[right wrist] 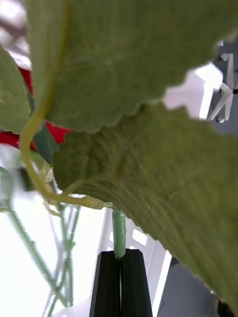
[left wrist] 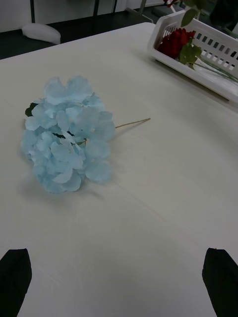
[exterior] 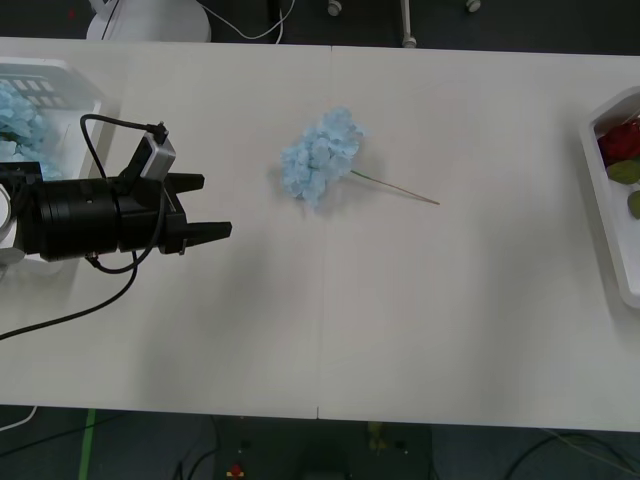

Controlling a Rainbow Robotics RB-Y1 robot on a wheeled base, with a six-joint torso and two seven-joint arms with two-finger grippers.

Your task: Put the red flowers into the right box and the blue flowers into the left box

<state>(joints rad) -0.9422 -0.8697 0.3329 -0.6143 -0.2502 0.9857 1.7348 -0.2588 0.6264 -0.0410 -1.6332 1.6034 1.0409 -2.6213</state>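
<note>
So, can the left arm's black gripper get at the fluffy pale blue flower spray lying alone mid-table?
Probably yes. The left gripper hovers open beside the left box, its fingers pointing toward the pale blue flower spray, with bare white table between them. The right gripper is shut on a green stem, away from that path.

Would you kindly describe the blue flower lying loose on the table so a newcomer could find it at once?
On the white table, look near the middle, between the two white boxes. The blue flower lies there alone: a fluffy pale-blue cluster with a thin bare stem. Unlike the others, it sits outside any box, ahead of the open left gripper.
</note>
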